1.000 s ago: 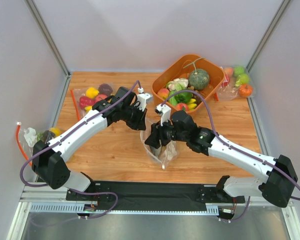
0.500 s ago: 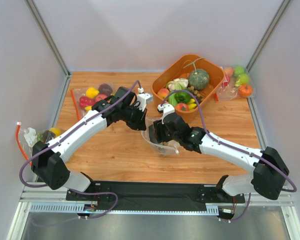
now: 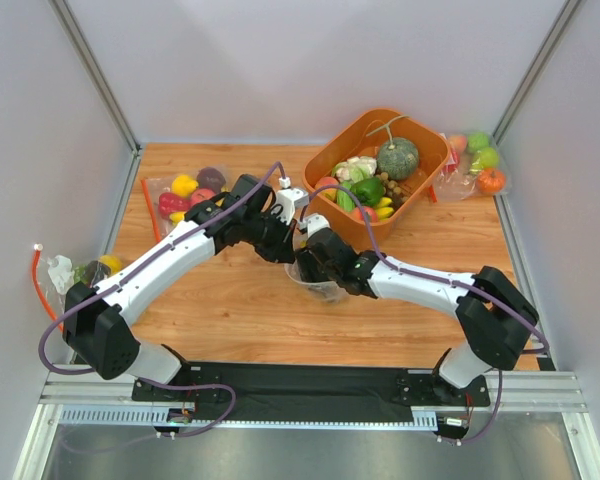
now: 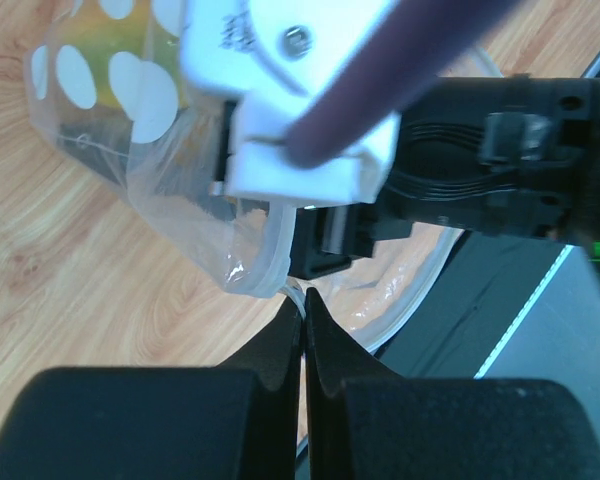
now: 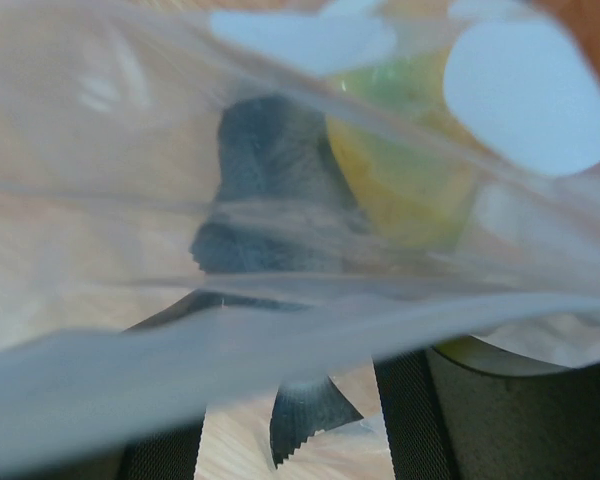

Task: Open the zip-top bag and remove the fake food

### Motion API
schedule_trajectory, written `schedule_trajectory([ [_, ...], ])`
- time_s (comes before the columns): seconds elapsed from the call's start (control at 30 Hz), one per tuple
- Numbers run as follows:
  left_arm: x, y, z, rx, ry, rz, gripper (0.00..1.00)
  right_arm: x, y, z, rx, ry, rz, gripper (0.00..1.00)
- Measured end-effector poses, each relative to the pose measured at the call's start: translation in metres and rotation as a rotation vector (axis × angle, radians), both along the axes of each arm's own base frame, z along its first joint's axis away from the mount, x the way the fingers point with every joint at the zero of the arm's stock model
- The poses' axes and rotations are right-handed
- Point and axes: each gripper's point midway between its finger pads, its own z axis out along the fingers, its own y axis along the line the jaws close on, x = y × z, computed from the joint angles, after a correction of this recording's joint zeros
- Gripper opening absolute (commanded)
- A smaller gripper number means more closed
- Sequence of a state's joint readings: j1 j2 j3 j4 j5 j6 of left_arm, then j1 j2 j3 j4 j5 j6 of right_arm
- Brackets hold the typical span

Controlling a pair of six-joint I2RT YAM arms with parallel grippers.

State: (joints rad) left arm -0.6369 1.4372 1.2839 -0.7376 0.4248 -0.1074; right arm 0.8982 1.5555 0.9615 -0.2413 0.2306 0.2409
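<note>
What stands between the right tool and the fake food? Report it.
Only the zip-top bag itself: its dotted film lies across the right wrist view, with the yellow-green mango behind it. The left tool pinches the bag's edge.

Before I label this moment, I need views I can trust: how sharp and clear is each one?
Top external: evenly lit, sharp, no glare. Left wrist: the left gripper fills the foreground out of focus; the table is crisper. Right wrist: the zip-top bag hangs close before the lens, so all is hazy and blurred.
</note>
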Motion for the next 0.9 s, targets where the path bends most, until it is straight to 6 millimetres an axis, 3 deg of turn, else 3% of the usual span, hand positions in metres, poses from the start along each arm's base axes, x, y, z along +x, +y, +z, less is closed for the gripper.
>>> schedule_trajectory([
  [0.67,-0.001,-0.001,-0.005,0.021,0.002,-0.002,0.00,-0.001,0.009,-0.062,0.013,0.039,0.007,0.62],
  [0.87,0.000,0.000,-0.005,0.029,-0.004,0.005,0.00,0.000,0.013,-0.067,0.032,0.039,0.005,0.31],
  [0.9,0.000,0.000,-0.006,0.031,-0.006,0.007,0.00,0.000,0.013,-0.068,0.036,0.040,0.004,0.20],
])
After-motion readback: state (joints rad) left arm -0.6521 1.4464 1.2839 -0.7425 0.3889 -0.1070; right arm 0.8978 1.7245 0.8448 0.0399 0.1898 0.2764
